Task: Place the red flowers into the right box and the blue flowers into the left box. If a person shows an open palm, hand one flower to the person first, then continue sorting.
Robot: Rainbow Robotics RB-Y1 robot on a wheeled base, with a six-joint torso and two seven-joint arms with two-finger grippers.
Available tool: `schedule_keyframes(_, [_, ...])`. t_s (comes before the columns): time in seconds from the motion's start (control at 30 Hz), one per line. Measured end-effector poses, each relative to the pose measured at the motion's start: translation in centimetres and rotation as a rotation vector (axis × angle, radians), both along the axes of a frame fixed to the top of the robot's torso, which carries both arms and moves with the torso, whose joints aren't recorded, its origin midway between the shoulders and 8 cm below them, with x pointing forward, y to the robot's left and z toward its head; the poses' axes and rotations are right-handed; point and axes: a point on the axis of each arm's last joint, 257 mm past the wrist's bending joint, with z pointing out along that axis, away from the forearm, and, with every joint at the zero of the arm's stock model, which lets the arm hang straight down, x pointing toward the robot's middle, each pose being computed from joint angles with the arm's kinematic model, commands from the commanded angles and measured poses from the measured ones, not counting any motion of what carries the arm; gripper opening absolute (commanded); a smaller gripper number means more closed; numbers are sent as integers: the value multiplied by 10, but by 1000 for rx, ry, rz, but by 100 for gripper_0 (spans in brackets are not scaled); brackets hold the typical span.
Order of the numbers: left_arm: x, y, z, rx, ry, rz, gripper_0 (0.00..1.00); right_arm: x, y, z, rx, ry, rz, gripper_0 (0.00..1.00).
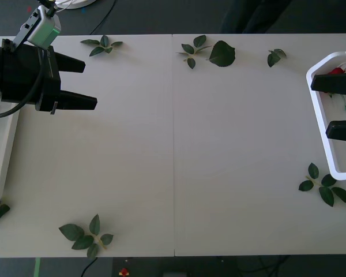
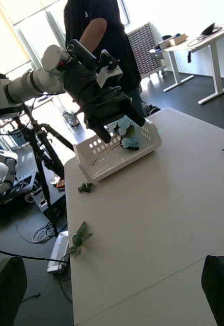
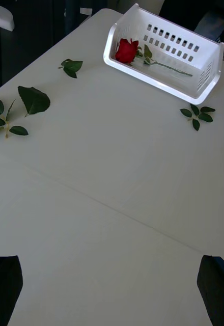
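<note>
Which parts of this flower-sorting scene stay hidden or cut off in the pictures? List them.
- Right box, front view: cut off by the picture edge, partly covered by the right end effector.
- Left box, front view: mostly under the left end effector.
- Blue flowers, right wrist view: count unclear, behind that end effector.

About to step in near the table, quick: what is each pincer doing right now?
Left pincer: open, holding nothing, beside the left box.
Right pincer: open, empty, over the right box.
</note>
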Motion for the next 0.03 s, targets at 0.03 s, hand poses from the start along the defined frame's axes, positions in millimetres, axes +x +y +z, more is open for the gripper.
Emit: schedule_keyframes(0.03, [0, 0, 0, 0, 0, 0, 100, 0, 0, 0, 0, 0, 0, 100])
